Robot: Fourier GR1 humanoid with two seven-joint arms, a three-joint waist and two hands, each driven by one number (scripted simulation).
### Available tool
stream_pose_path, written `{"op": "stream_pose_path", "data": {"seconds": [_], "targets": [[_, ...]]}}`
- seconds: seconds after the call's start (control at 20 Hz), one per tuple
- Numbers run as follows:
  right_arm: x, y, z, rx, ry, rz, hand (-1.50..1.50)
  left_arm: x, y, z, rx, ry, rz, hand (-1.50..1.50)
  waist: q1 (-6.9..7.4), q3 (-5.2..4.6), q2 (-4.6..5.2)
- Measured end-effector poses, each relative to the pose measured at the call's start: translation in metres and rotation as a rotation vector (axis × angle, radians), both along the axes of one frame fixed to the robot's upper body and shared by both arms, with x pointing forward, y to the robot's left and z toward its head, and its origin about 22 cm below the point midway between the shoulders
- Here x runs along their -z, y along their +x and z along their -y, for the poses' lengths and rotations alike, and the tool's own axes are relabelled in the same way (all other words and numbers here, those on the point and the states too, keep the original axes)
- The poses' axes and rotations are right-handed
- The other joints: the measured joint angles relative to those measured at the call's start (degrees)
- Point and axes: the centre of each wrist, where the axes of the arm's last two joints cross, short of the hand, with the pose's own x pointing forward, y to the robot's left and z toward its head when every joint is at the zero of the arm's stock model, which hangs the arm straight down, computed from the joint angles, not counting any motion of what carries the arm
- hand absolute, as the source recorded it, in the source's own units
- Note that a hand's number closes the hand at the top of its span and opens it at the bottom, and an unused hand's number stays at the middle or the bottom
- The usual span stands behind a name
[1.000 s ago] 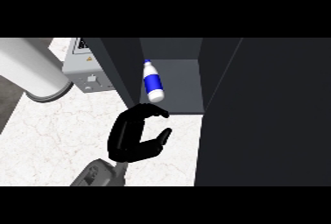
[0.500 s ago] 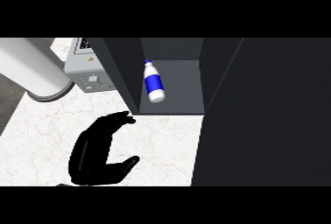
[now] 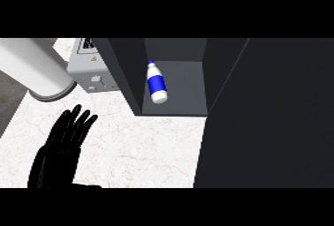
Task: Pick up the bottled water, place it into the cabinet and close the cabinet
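The bottled water (image 3: 157, 86), white with a blue label and blue cap, lies tilted inside the open dark cabinet (image 3: 175, 108), cap toward the back. My left hand (image 3: 58, 150) is at the lower left over the counter, fingers straight and open, holding nothing, well apart from the cabinet. The cabinet's dark door (image 3: 274, 123) stands open and fills the right side of the view. My right hand does not show.
A grey appliance (image 3: 91, 67) sits just left of the cabinet at the back. A large white cylinder (image 3: 32, 66) slants across the upper left. White marble counter (image 3: 150, 150) lies between my hand and the cabinet front.
My left hand has drawn back from the cabinet opening toward the lower left and its curled fingers have straightened. The bottle has stayed inside the cabinet.
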Motion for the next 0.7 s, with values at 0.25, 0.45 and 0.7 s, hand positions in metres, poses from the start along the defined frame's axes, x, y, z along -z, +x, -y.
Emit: {"op": "stream_pose_path", "data": {"seconds": [0.25,0.45,0.7], "targets": [[-0.003,0.006,-0.003,-0.067,-0.034,0.031,1.5,-0.003,-0.009,-0.023,-0.019,-0.014,-0.008,-1.5,0.87,-0.26,-0.15],[-0.005,0.012,-0.005,-0.078,-0.053,0.058,1.5,-0.006,-0.016,-0.039,-0.017,-0.012,-0.008,-1.5,2.01,-0.43,-0.05],[-0.004,0.012,-0.009,-0.039,-0.03,0.042,1.5,-0.012,-0.023,-0.059,-0.01,-0.007,-0.002,-1.5,3.3,-0.45,0.48]]}}
